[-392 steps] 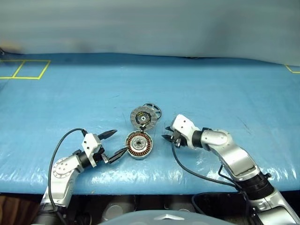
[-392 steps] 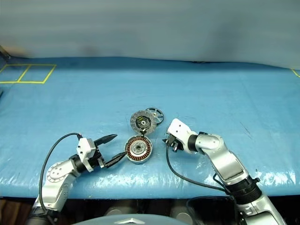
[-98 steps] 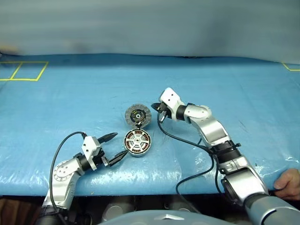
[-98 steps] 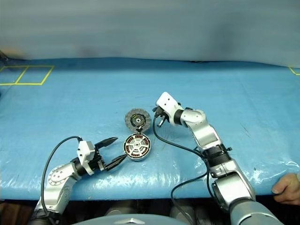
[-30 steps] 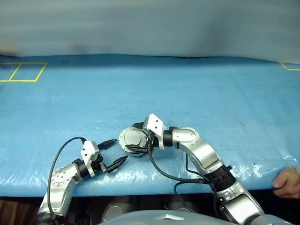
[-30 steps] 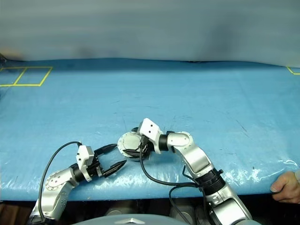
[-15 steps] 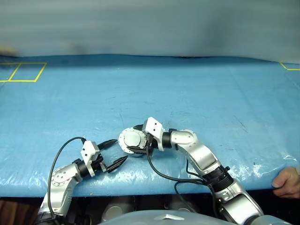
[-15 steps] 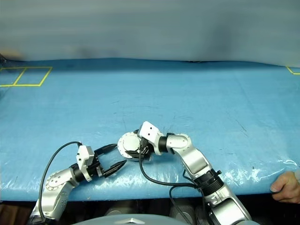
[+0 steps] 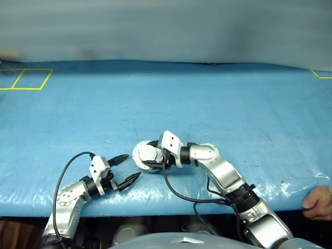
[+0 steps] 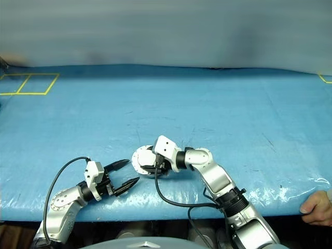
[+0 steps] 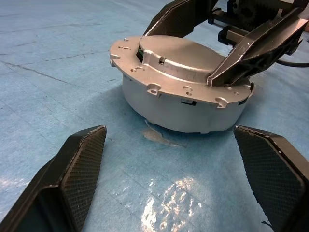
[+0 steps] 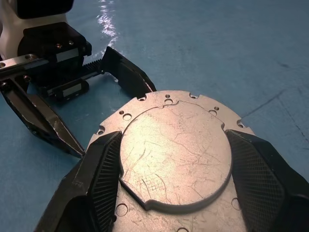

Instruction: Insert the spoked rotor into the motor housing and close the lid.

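The motor housing (image 11: 183,108) sits near the table's front edge with the lid (image 11: 178,55) folded flat over it, plain grey face up. The spoked rotor is hidden. My right gripper (image 12: 174,135) reaches in from the right, its fingers (image 11: 251,50) lying on the lid (image 9: 145,154) and pressed against both sides of its raised round centre. My left gripper (image 9: 132,166) rests open just left of the housing, pointing at it without touching.
A person's hand (image 9: 319,197) rests on the table's front edge at the far right. Yellow tape squares (image 9: 26,78) mark the far left corner. The right arm's black cable (image 9: 181,193) loops over the front edge. Blue sheet (image 9: 233,104) covers the table.
Seconds ago the lid stood open and the rotor showed in the housing; now the lid is down. Over the last second the right fingers closed in on the lid's centre. The left arm kept still.
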